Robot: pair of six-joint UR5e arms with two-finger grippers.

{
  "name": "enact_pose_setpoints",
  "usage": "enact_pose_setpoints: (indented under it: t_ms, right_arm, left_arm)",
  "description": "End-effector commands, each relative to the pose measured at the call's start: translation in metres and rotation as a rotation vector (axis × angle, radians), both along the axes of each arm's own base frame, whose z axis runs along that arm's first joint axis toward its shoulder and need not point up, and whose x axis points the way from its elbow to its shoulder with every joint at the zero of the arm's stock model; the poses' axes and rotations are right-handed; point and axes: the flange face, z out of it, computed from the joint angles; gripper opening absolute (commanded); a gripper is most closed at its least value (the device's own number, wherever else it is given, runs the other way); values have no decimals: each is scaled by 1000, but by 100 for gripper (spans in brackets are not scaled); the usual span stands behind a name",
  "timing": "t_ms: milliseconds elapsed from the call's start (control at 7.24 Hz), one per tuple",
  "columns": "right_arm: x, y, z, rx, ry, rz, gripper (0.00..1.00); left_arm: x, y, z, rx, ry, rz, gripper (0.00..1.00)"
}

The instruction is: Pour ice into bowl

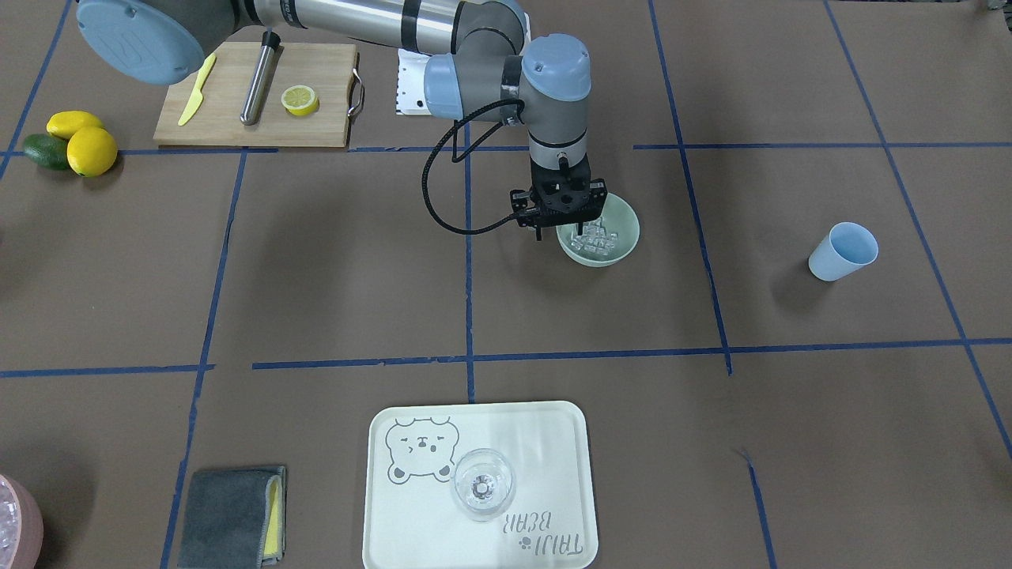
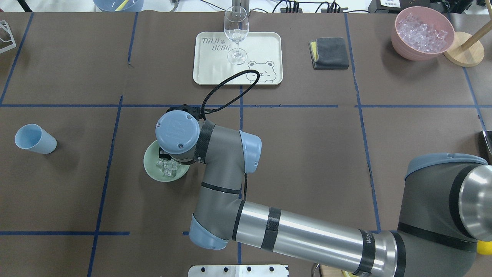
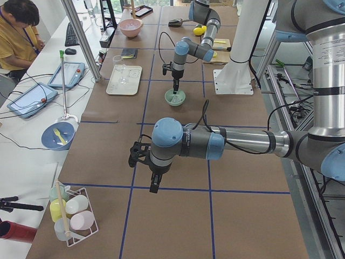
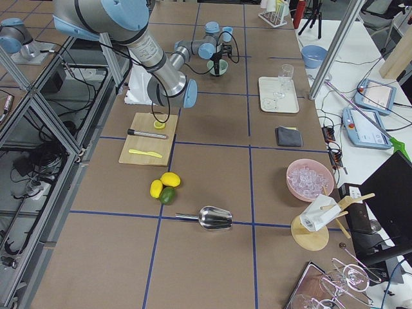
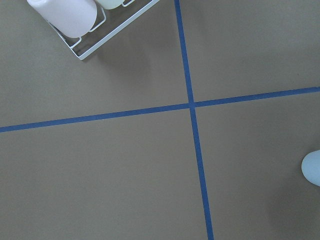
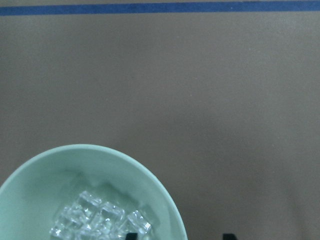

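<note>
The pale mint-green bowl [image 1: 624, 237] stands near the table's middle with a small heap of clear ice cubes [image 1: 594, 235] in it. It also shows in the overhead view [image 2: 152, 167] and the right wrist view [image 6: 50, 175], with the ice [image 6: 100, 220]. My right gripper [image 1: 561, 231] points down at the bowl's rim. It is open, with one finger inside the bowl and one fingertip [image 6: 228, 236] outside, so the jaws straddle the rim. My left gripper [image 3: 154, 183] hangs over bare table far from the bowl. I cannot tell whether it is open or shut.
A blue cup [image 1: 842, 251] stands upright, apart from the bowl. A clear glass [image 1: 482, 484] stands on a pale tray [image 1: 545, 442]. A pink container of ice [image 2: 422, 32], a grey cloth [image 2: 329, 52] and a cutting board [image 1: 316, 118] lie further off.
</note>
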Motion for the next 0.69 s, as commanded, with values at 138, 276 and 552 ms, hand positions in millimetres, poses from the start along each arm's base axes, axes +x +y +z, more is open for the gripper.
enact_pose_setpoints:
  t_ms: [138,276,552]
  right_arm:
    - [0,1,0,24,-1,-27,0]
    - [3,1,-3,25,-12,-22,0]
    - [16,1,-17,31,-48,-12,0]
  left_arm:
    - [0,0,0,0,-1,0,100]
    - [1,0,1,-2,-1,1,100]
    - [35,-7,3,-6,-2,82,100]
